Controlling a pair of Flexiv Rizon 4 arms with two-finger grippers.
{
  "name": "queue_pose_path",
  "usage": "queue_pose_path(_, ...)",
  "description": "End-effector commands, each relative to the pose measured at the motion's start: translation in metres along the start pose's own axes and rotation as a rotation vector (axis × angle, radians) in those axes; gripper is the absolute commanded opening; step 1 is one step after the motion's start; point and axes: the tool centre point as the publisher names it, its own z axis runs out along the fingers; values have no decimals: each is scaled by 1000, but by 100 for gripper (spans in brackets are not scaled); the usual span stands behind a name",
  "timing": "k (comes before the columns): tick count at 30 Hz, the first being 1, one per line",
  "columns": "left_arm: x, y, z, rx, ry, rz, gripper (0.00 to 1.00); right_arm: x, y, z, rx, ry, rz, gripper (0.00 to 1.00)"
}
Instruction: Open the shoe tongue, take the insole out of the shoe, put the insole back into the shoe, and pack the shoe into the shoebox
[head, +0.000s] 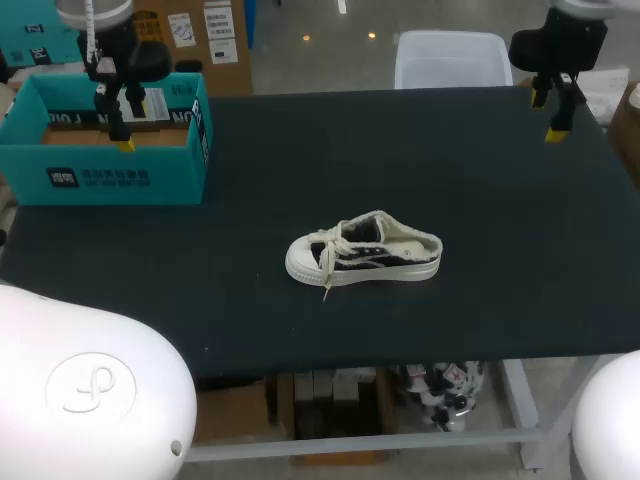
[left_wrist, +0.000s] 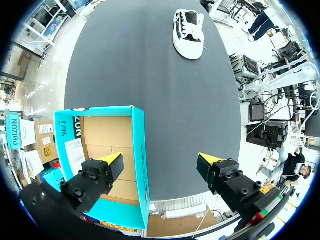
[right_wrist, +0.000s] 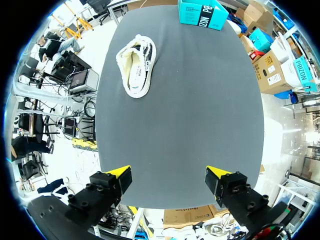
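- A white-and-black canvas low-top shoe (head: 365, 250) stands upright on its sole at the middle of the black table (head: 500, 200), toe toward our left, cream laces loose.
- Its pale cream insole (right_wrist: 134, 70) lies inside.
- A teal cardboard shoebox (head: 110, 180), open-topped and brown within, sits at our far-left corner.

The shoe (head: 362, 250) lies mid table (head: 500, 200), insole (right_wrist: 134, 70) seemingly inside; shoebox (head: 110, 140) at far left.
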Motion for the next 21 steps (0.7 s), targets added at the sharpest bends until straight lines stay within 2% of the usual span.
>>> queue_pose_path(1, 0, 0, 0, 0, 0, 0, 100, 0, 0, 0, 1, 1, 1, 100)
queue_pose_path(19, 0, 0, 0, 0, 0, 0, 100, 0, 0, 0, 1, 1, 1, 100)
queue_pose_path(21, 2, -7, 0, 2, 0, 18, 100, -1, 1, 3, -21, 3, 1, 100)
